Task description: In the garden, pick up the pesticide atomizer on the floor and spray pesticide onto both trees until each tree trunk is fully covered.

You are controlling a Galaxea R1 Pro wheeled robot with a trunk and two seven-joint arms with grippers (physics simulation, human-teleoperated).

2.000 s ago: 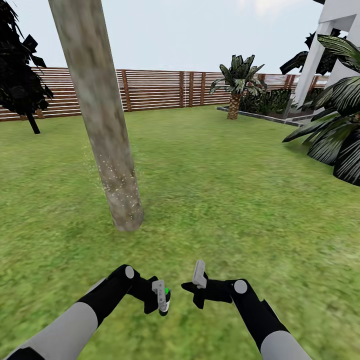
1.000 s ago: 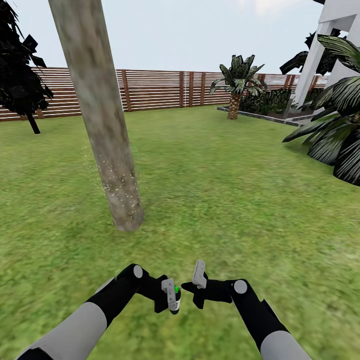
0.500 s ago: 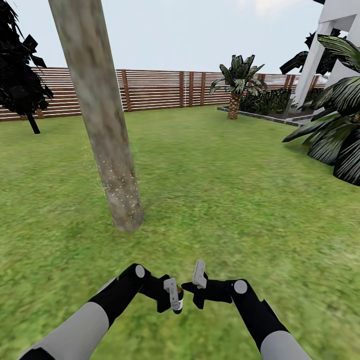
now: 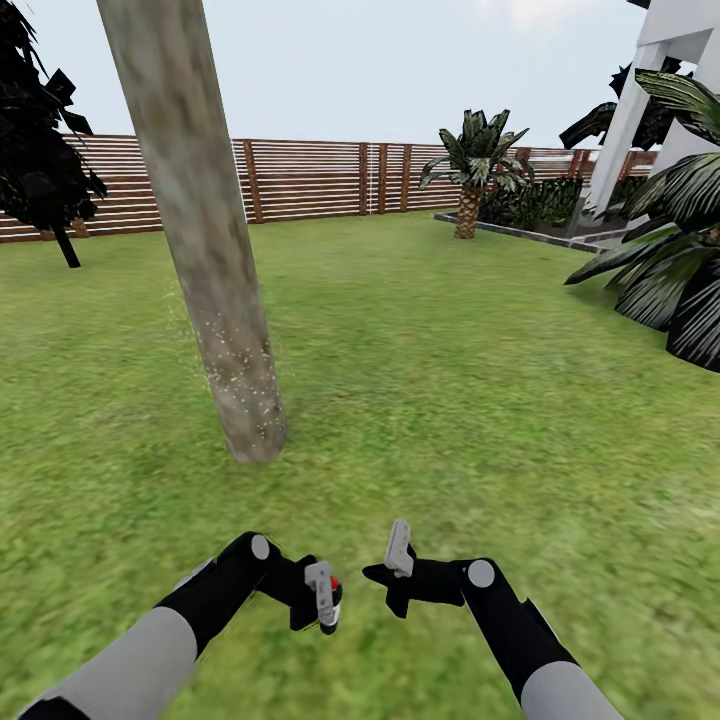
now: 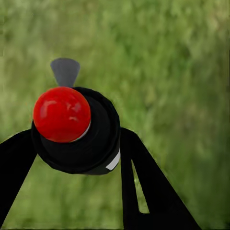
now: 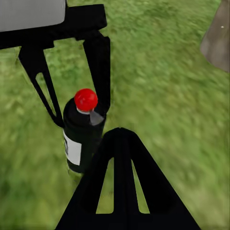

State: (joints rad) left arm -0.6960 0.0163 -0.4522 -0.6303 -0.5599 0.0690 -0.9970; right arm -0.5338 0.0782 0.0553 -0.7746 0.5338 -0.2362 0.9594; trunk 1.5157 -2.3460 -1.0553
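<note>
Head view, lower left of centre: left pincer [image 4: 322, 597] clamped on pesticide atomizer [image 4: 331, 600], low over the grass floor [image 4: 450, 400]. Atomizer body black, cap red [image 4: 335, 586]. White label patch on the body [image 6: 73, 149]; no writing legible on it.

Right wrist view: atomizer [image 6: 82, 136] upright, long axis vertical, red ball cap on top, small grey nozzle [image 6: 96, 117] just below the cap. Black fingers [image 6: 98, 62] of left pincer flanking the body on both sides.

Left wrist view: atomizer [image 5: 76, 129] seen end-on down its axis, red cap [image 5: 62, 114] facing the camera, grey nozzle [image 5: 65, 72] projecting sideways off the body, pincer fingers [image 5: 139, 177] against each side.

Right pincer [image 4: 392, 570], lower centre of head view, just beside the left one, holding nothing; open or shut: cannot tell.

Tree trunk [image 4: 205, 250], upper left to centre left, grey-brown, leaning slightly; pale specks on its lower part [image 4: 240, 385]. Trunk well apart from the atomizer, nearer the top of the frame.

Background: brown slat fence [image 4: 320, 180] across upper frame, short palm [image 4: 472, 170] upper right, white house [image 4: 660, 90] at right edge.
</note>
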